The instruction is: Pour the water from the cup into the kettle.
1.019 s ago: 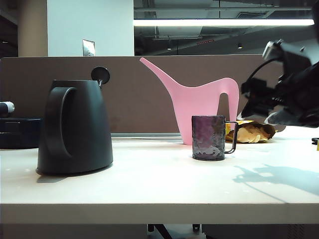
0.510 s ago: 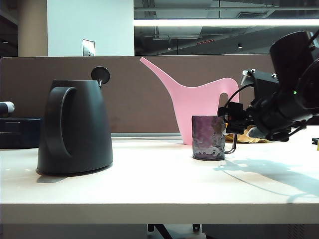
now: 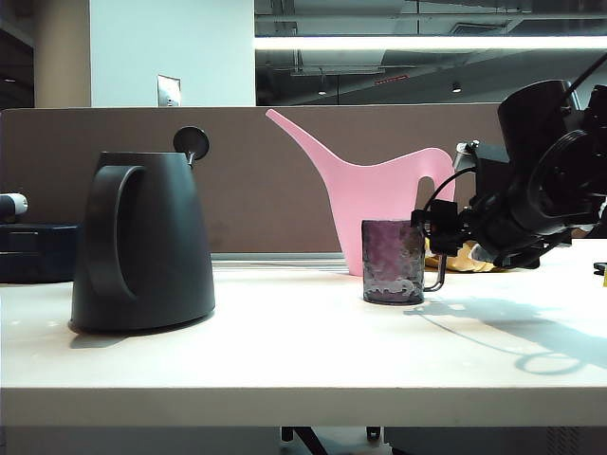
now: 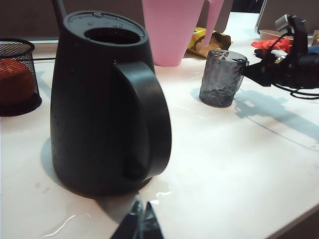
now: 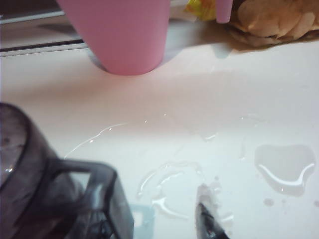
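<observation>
The black kettle [image 3: 142, 242] stands at the left of the table, its top opening uncovered [image 4: 110, 36]. The dark purplish dimpled cup [image 3: 393, 262] stands upright at centre right, handle [image 5: 92, 196] turned towards my right gripper [image 3: 434, 235]. That gripper is low and level, open, right at the handle. In the right wrist view one fingertip [image 5: 207, 221] shows beside the handle and the other is hidden behind it; nothing is gripped. My left gripper [image 4: 141, 225] hangs back near the kettle's base, its tips together and empty.
A pink watering can [image 3: 379, 204] stands just behind the cup. A yellow snack bag [image 3: 484, 254] lies behind the right arm. A black mesh holder [image 4: 17, 74] is beyond the kettle. Water puddles [image 5: 284, 167] lie on the table near the cup. A brown partition runs along the back.
My right arm has swung down and leftwards from only slightly higher, just right of the cup, to the cup's handle, still open. The kettle and the left gripper have not moved.
</observation>
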Controlling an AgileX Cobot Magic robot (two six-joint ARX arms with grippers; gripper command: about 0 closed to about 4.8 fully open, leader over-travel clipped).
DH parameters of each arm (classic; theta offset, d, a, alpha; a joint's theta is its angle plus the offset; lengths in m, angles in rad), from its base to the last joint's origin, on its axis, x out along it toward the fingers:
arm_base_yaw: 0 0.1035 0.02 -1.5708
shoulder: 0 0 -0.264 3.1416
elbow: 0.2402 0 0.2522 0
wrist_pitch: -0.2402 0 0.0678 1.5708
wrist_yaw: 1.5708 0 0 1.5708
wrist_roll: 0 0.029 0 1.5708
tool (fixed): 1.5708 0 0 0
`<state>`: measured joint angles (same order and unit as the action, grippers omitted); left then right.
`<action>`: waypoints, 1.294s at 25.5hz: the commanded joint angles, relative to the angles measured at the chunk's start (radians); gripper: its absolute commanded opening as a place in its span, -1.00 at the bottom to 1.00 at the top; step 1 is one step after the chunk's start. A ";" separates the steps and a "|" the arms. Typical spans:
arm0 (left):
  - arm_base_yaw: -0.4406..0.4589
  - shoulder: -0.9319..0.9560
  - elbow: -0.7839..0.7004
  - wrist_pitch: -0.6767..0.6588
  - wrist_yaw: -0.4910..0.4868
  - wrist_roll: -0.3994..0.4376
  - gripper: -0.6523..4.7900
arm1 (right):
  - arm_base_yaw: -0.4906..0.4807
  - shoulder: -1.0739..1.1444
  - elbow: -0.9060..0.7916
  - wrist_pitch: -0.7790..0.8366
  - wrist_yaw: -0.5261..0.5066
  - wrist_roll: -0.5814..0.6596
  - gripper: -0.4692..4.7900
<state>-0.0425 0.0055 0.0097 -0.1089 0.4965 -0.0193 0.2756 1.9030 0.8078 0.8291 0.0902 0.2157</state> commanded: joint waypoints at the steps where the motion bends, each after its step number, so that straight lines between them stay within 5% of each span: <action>1: 0.000 0.001 0.003 0.013 0.004 0.001 -0.78 | 0.000 0.030 0.048 -0.014 -0.004 -0.003 0.22; 7: 0.000 0.001 0.003 0.013 0.000 0.004 -0.78 | 0.000 0.116 0.158 -0.048 -0.018 -0.003 0.18; 11: 0.000 0.001 0.003 0.013 -0.004 0.004 -0.78 | 0.000 0.155 0.200 -0.048 -0.018 -0.003 -0.52; 14: 0.000 0.001 0.003 0.013 -0.006 0.004 -0.78 | 0.000 0.155 0.200 -0.046 -0.014 -0.011 -0.85; 21: 0.000 0.001 0.003 0.012 -0.006 0.004 -0.78 | 0.001 0.082 0.200 -0.076 -0.022 -0.072 -0.85; 33: 0.000 0.001 0.003 0.013 -0.006 0.004 -0.78 | 0.066 -0.239 0.408 -0.596 -0.048 -0.186 -0.85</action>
<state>-0.0425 0.0055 0.0097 -0.1089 0.4927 -0.0185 0.3225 1.6699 1.1835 0.2874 0.0490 0.0475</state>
